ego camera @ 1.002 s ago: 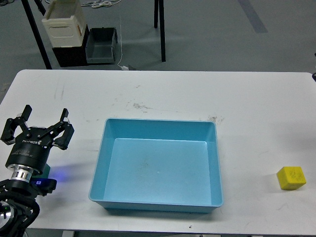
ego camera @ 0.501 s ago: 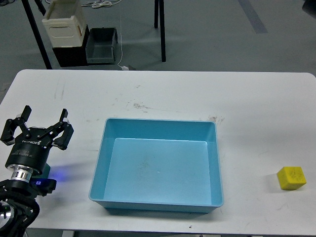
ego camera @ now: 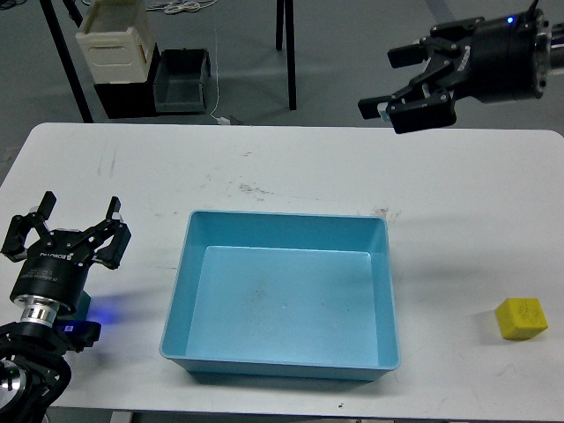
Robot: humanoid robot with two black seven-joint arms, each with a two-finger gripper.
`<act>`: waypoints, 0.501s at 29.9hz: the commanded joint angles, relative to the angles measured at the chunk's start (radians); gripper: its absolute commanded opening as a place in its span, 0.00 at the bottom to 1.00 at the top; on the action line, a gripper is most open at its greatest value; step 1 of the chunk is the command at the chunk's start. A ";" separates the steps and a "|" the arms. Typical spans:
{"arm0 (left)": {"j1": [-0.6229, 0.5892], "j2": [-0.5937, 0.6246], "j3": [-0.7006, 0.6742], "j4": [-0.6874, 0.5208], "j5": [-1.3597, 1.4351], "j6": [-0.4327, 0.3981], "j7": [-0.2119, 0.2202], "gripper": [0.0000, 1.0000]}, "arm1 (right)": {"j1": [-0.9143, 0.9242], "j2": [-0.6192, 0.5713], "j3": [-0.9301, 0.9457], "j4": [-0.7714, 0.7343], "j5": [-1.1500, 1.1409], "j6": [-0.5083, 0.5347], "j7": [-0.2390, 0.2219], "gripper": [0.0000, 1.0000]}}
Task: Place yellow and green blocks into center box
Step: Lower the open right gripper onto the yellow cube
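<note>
The yellow block (ego camera: 520, 318) lies on the white table at the front right, well to the right of the light-blue box (ego camera: 282, 215), which is empty. The green block is hidden; only a dark sliver shows under my left wrist, and I cannot tell what it is. My left gripper (ego camera: 79, 207) is open and empty at the table's front left, left of the box. My right gripper (ego camera: 389, 84) is open and empty, high over the table's far right edge, far from the yellow block.
Beyond the table's far edge, a cream crate (ego camera: 110, 40) and a dark bin (ego camera: 181, 79) stand on the floor at the upper left. Black stand legs (ego camera: 284, 44) rise behind the table. The white table (ego camera: 291, 163) has scuff marks near the box.
My right arm has come into view from the upper right, with its gripper open over the far edge. The left gripper, the box and the yellow block have not moved.
</note>
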 commanded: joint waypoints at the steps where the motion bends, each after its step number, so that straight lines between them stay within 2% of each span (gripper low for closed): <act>1: -0.004 -0.002 0.000 0.004 0.000 0.000 0.001 1.00 | 0.008 -0.101 -0.084 0.106 -0.088 0.003 -0.001 1.00; 3: -0.004 -0.002 0.002 0.011 0.000 0.000 -0.001 1.00 | 0.005 -0.160 -0.112 0.133 -0.141 0.003 -0.001 1.00; 8: -0.006 -0.003 0.003 0.017 0.000 0.000 -0.001 1.00 | -0.007 -0.220 -0.186 0.130 -0.215 0.001 -0.001 1.00; 15: -0.006 -0.003 0.005 0.017 0.000 0.000 0.001 1.00 | -0.152 -0.214 -0.247 0.126 -0.353 0.001 -0.001 0.99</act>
